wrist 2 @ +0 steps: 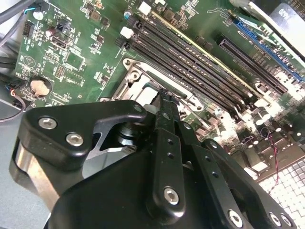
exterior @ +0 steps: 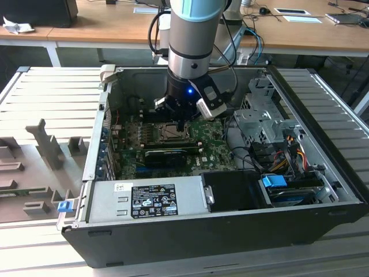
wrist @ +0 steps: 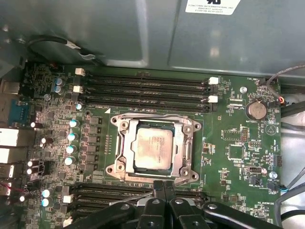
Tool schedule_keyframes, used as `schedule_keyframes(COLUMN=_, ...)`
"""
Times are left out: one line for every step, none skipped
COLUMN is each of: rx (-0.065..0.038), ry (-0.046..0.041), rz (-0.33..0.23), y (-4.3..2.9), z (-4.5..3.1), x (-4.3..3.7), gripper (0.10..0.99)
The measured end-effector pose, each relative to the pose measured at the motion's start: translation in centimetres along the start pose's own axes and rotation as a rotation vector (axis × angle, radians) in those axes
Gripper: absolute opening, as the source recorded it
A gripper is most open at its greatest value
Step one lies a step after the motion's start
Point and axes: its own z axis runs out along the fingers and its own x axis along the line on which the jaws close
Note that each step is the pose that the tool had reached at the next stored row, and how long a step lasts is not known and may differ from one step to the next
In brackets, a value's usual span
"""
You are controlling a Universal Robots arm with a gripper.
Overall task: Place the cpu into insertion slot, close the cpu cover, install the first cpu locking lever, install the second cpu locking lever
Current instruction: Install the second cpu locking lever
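Tool (wrist: 163, 188) is closed, fingertips pressed together, holding nothing. It hangs low over the motherboard (wrist: 228, 133) inside the open PC case (exterior: 230, 242), tips just at the edge of the insertion slot (wrist: 153, 149).

The cpu (wrist: 151, 147) sits seated in the slot, just ahead of the tool tips. The cpu cover (wrist: 183, 143) looks down around it, chip showing through the square hole. So placement and cover look done; my read is the locking-lever step is in hand. Can't make out the levers clearly, so their latch state is unknown.

The next move calls for fine side-and-down pressure with closed tips, close to the RAM slots (wrist: 143, 93) flanking the socket. Little clearance.

Case lies on its side on a grey slatted tabletop (exterior: 52, 98); wooden desks (exterior: 104, 26) behind the arm.
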Motion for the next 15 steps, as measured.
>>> schedule_keyframes(rx=-0.002, ry=0.0014, rz=0.0, y=-0.07, z=-0.01, x=0.0, gripper=0.106)
schedule_keyframes(rx=-0.007, ry=0.005, rz=0.0, y=-0.13, z=-0.02, x=0.01, gripper=0.106)
schedule_keyframes(rx=-0.015, ry=0.0099, rz=0.001, y=-0.26, z=-0.01, x=0.02, gripper=0.106)
schedule_keyframes(rx=-0.023, ry=0.0131, rz=0.001, y=-0.53, z=0.02, x=0.04, gripper=0.106)
schedule_keyframes(rx=-0.024, ry=0.013, rz=0.001, y=-0.83, z=0.01, x=0.06, gripper=0.106)
schedule_keyframes(rx=-0.024, ry=0.013, rz=0.002, y=-0.92, z=0.0, x=0.07, gripper=0.106)
schedule_keyframes(rx=-0.024, ry=0.0131, rz=0.001, y=-1.0, z=-0.01, x=0.08, gripper=0.106)
schedule_keyframes(rx=-0.024, ry=0.0129, rz=0.002, y=-1.08, z=-0.01, x=0.08, gripper=0.106)
schedule_keyframes(rx=-0.024, ry=0.013, rz=0.001, y=-1.12, z=-0.02, x=0.09, gripper=0.106)
schedule_keyframes(rx=-0.025, ry=0.013, rz=0.002, y=-1.17, z=-0.03, x=0.09, gripper=0.106)
schedule_keyframes(rx=-0.025, ry=0.013, rz=0.001, y=-1.26, z=-0.03, x=0.09, gripper=0.106)
schedule_keyframes(rx=-0.025, ry=0.0129, rz=0.001, y=-1.43, z=-0.05, x=0.1, gripper=0.106)
schedule_keyframes(rx=-0.026, ry=0.0129, rz=0.001, y=-1.58, z=-0.06, x=0.12, gripper=0.106)
schedule_keyframes(rx=-0.026, ry=0.0128, rz=0.001, y=-1.73, z=-0.06, x=0.13, gripper=0.106)
schedule_keyframes(rx=-0.026, ry=0.0128, rz=0.002, y=-1.77, z=-0.05, x=0.14, gripper=0.106)
